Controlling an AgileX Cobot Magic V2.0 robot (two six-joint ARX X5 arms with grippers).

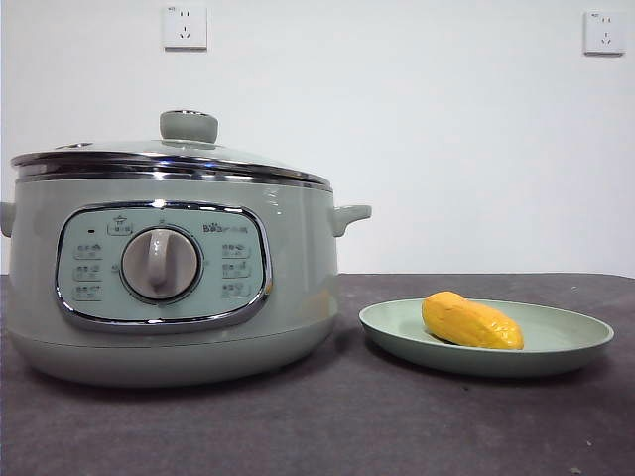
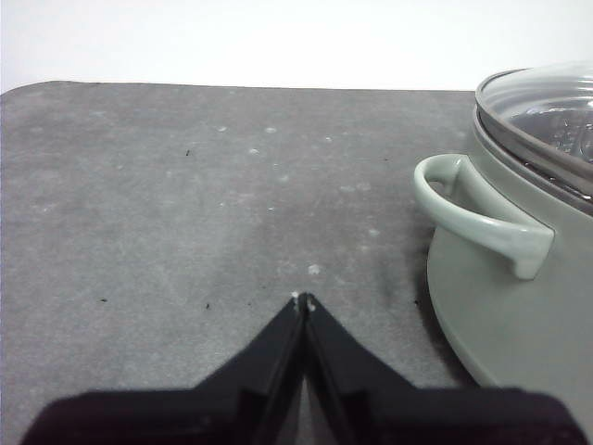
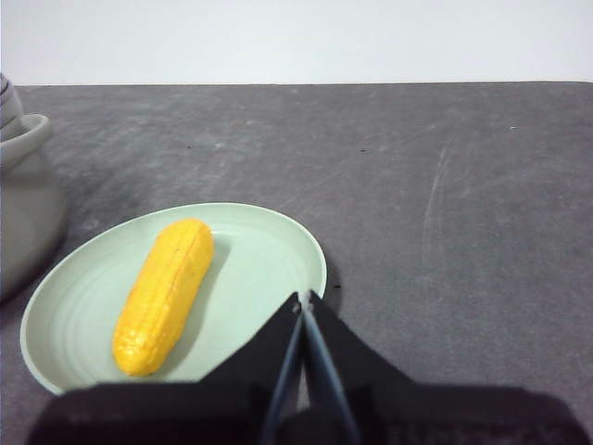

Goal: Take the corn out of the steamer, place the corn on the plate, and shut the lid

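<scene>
A white wall stands behind the dark grey table (image 1: 327, 426). The corn (image 1: 471, 321) lies on the plate (image 1: 575, 342), beside the steamer (image 1: 169, 268). The lid (image 1: 169, 159) sits on top of it. The left gripper (image 2: 303, 298) and right gripper (image 3: 303, 297) are pinched closed, holding nothing. The job looks done; nothing seems left to move.

A plain white wall (image 1: 417, 119) fills the far side of the scene, evenly lit with no hard shadows. Two white wall sockets are mounted high on it, one socket (image 1: 185, 27) toward the left and another socket (image 1: 604, 32) at the far right. The bench (image 1: 327, 436) has a dark grey, matte surface with faint pale specks and scuffs.
</scene>
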